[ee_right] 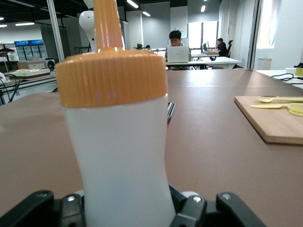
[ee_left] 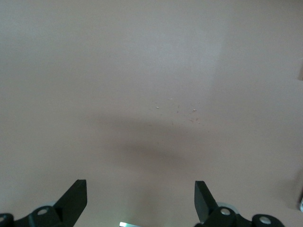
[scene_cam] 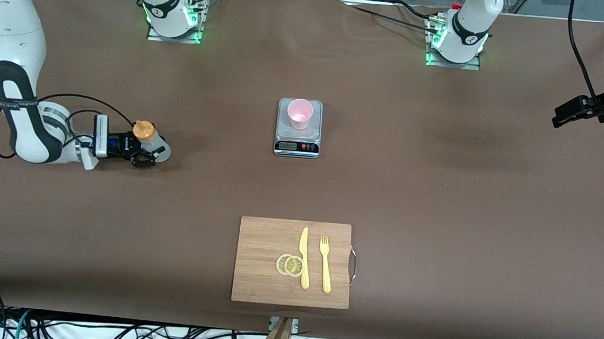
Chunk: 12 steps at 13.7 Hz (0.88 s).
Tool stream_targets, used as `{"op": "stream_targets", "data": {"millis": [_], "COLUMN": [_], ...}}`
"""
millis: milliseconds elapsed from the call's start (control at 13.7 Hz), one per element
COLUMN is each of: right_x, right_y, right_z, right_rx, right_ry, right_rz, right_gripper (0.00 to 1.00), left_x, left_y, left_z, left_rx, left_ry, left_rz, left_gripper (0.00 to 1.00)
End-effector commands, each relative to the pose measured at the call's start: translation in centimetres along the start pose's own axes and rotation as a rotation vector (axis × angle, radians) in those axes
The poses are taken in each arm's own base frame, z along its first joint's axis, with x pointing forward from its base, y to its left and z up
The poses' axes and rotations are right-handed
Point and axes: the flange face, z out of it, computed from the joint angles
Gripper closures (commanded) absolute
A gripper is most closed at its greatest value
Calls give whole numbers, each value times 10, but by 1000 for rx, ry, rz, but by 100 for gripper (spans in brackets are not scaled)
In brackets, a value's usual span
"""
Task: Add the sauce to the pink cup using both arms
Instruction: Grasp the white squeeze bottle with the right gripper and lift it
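right gripper (scene_cam: 146,154): clamped low on the sauce bottle (scene_cam: 147,136), well off the scale (scene_cam: 296,147) toward the right arm's end
pink cup (scene_cam: 300,113): sits on that scale
tip: lift straight, keep it upright
left gripper (scene_cam: 572,111): waiting, jaws wide, holding nothing
right wrist view: shows the fingers hugging the bottle's base; front view mostly hides that

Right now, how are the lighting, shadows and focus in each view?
Front view: even overhead light, soft shadows beside the sauce bottle and the pink cup, green glow at both arm bases. Left wrist view: bare table, one diffuse shadow above the open left pincer. Right wrist view: the bottle fills the frame, softly focused, with bright windows in the background.
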Motion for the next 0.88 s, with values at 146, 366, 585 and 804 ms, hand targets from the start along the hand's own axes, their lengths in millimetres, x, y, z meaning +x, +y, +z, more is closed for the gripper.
{"op": "stream_targets", "data": {"millis": [146,366,585,804], "right_x": [65,90,117,147], "right_y": [36,54,74,90], "right_z": [19,34,64,108], "right_rx": [-3,-26,-50,-45], "right_ry": [-105,-192,-297,-391], "right_rz": [14,59,62,42], "right_gripper": [100,100,100,100], "left_x": [-1,5,10,10], "left_y": [4,4,3,2], "left_z": [-14,-16,-14,-14], "left_rx": [-82,-82,-80,-74], "left_ry": [28,34,32,33], "left_rz": [17,12,9,7], "left_gripper": [0,0,0,0]}}
